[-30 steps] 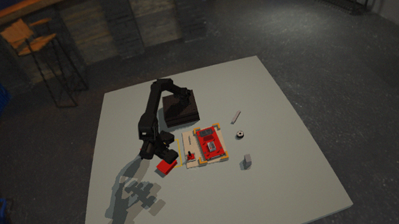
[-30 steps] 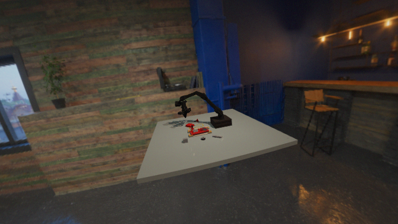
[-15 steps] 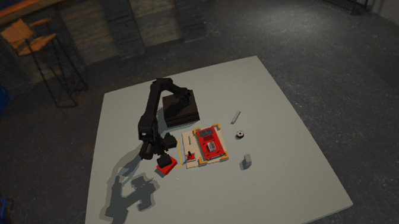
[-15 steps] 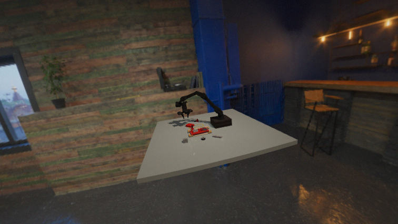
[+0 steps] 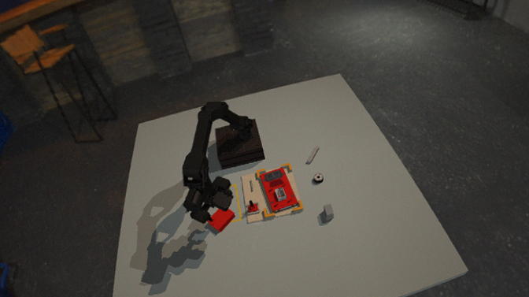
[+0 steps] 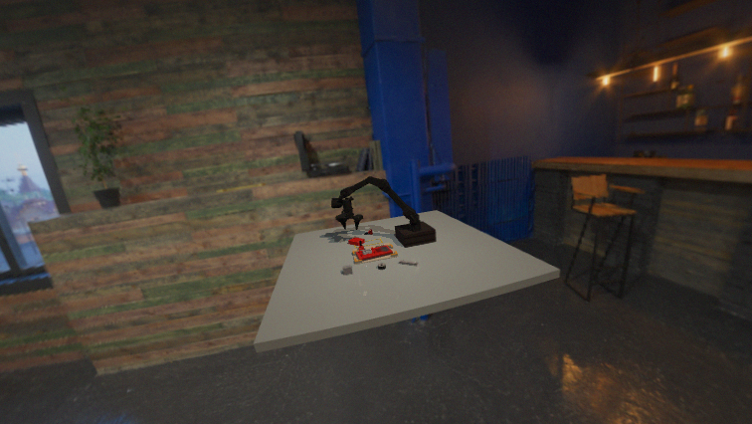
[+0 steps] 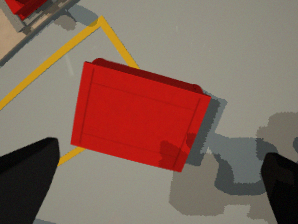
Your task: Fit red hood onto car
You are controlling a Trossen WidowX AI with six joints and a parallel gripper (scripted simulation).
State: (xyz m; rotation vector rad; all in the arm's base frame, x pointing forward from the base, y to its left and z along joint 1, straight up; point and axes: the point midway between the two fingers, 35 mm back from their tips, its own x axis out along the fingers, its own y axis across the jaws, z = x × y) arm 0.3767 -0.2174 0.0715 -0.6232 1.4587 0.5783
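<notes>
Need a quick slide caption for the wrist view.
Open gripper above the red hood, which lies on the table.

Grey bar (image 5: 312, 154): lay flat on tabletop (image 5: 339, 112), well apart from the rest.
Black wheel (image 5: 318, 179): sat between bar and block.
Grey block (image 5: 327, 213): stood upright nearby.
Wooden stool (image 5: 38, 52): stood on floor.

Plank wall (image 6: 184, 131), dark glossy floor (image 6: 473, 368)

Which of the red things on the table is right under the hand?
The loose red hood on the bare table, beneath the open hand; the other red pieces sit on the jig board, except one on the bare table beyond the hood.
</notes>
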